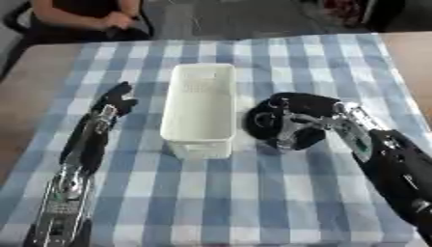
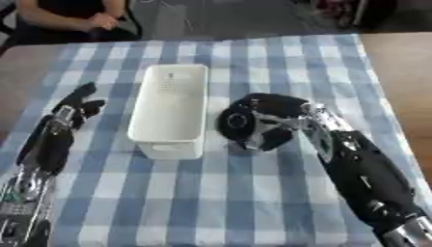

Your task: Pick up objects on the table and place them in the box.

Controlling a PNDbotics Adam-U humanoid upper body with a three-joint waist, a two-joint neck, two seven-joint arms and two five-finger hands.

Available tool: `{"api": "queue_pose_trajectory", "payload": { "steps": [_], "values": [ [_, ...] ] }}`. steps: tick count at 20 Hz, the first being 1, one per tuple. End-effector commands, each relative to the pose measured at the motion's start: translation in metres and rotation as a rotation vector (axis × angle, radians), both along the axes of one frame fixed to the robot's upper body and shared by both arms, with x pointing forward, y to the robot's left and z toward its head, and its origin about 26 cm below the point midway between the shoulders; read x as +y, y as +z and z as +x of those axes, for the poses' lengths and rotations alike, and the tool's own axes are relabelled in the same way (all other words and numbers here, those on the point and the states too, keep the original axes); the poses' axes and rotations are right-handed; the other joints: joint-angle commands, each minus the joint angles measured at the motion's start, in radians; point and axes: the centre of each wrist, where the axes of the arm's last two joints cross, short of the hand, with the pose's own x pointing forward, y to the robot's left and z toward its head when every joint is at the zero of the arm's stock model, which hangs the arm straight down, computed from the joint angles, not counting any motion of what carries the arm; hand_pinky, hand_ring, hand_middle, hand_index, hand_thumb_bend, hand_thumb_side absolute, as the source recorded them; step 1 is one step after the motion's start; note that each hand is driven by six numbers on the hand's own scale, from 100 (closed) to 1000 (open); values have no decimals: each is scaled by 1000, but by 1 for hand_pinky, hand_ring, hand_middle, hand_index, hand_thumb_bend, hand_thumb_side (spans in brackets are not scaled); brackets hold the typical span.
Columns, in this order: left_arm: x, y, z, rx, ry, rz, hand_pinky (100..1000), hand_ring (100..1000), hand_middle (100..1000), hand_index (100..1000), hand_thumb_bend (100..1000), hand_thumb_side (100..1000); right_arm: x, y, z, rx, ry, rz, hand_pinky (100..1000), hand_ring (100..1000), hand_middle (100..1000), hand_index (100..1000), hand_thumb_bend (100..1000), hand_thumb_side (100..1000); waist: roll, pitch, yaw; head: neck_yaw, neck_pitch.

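My right hand (image 1: 291,126) sits at about three o'clock of the white box (image 1: 199,110), just beside it, low over the blue checked cloth (image 1: 253,193) on the bench. Its fingers are open at a dark rounded object (image 1: 263,119), which I cannot identify further. The box stands at the centre of the cloth and looks empty, so I judge no object has been placed yet. My left hand (image 1: 116,99) rests at nine o'clock of the box, fingers relaxed, holding nothing. No other loose objects show on the cloth
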Motion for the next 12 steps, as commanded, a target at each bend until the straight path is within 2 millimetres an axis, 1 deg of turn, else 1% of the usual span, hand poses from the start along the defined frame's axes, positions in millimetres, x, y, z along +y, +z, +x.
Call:
{"api": "queue_pose_trajectory", "payload": {
  "steps": [1, 8, 12],
  "values": [
    [0, 7, 2, -26, -10, 5, 903, 829, 1000, 915, 100, 1000, 2, 5, 4, -21, 1, -15, 1000, 941, 923, 722, 309, 774, 0, -10, 3, -5, -2],
    [0, 8, 2, -27, -11, 4, 903, 830, 1000, 914, 100, 1000, 1, 3, 4, -28, -1, -17, 1000, 941, 923, 726, 308, 772, 0, -10, 2, -5, -1],
    [-1, 8, 2, -27, -12, 4, 904, 830, 1000, 913, 100, 1000, 1, 8, 6, -45, -8, -6, 1000, 941, 923, 731, 305, 774, 1, -9, 3, -7, -1]
  ]
}}
